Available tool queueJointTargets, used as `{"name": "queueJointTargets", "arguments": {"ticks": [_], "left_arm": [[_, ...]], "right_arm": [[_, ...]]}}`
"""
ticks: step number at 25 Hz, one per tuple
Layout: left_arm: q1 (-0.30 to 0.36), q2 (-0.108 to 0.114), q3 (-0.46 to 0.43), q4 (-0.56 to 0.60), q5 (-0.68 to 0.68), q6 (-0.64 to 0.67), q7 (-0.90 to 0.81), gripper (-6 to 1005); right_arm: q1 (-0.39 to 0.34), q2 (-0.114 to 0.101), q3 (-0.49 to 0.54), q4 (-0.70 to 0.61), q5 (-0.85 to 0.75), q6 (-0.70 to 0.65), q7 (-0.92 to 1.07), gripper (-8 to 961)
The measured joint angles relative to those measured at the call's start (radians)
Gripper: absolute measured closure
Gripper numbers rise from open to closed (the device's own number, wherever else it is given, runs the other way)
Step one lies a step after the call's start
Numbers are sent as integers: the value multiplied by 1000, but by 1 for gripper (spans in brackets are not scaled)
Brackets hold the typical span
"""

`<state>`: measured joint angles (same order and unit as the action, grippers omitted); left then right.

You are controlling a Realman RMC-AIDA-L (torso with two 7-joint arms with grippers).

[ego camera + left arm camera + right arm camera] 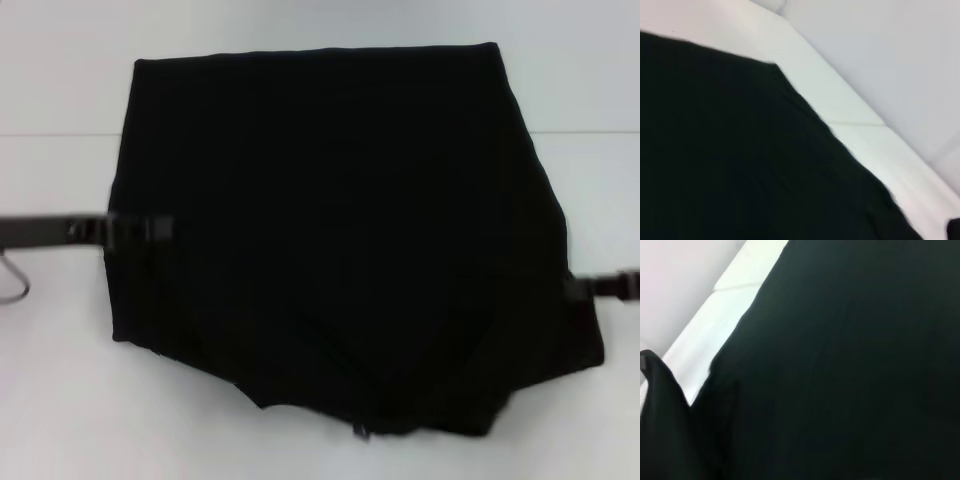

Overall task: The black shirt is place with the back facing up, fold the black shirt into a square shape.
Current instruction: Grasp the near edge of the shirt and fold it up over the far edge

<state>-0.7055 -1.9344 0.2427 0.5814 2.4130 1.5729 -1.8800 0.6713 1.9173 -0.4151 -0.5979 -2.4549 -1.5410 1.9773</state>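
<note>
We see the black shirt (330,230) spread mid-surface (60,400) | left hand (140,230) at its left edge, right hand (590,288) at right edge | grips: we cannot tell

You see soft, even light with a bright white table (60,400), faint shadows, overall blur, and the black shirt (330,230) showing almost no fold detail.
</note>
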Motion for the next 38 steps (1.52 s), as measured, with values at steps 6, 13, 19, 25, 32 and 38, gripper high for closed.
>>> {"name": "queueJointTargets", "arguments": {"ticks": [6, 13, 19, 25, 32, 38], "left_arm": [[-91, 1, 23, -49, 1, -267, -35, 933], [-155, 5, 42, -80, -4, -506, -38, 931], [-183, 6, 59, -84, -5, -625, -41, 929], [-194, 7, 62, -125, -6, -719, -31, 928], [-186, -19, 65, -174, -5, -784, 0, 926], [-183, -46, 143, -201, -2, -845, 22, 925]], "right_arm": [[117, 15, -1, 95, 12, 281, 17, 946], [229, 44, -1, 159, 38, 569, 13, 947], [310, 44, -23, 161, 39, 663, 13, 946], [353, 28, -45, 199, 39, 760, 8, 946], [340, 43, -60, 278, 39, 846, -25, 947], [293, 72, -57, 285, 91, 880, -22, 947]]}}
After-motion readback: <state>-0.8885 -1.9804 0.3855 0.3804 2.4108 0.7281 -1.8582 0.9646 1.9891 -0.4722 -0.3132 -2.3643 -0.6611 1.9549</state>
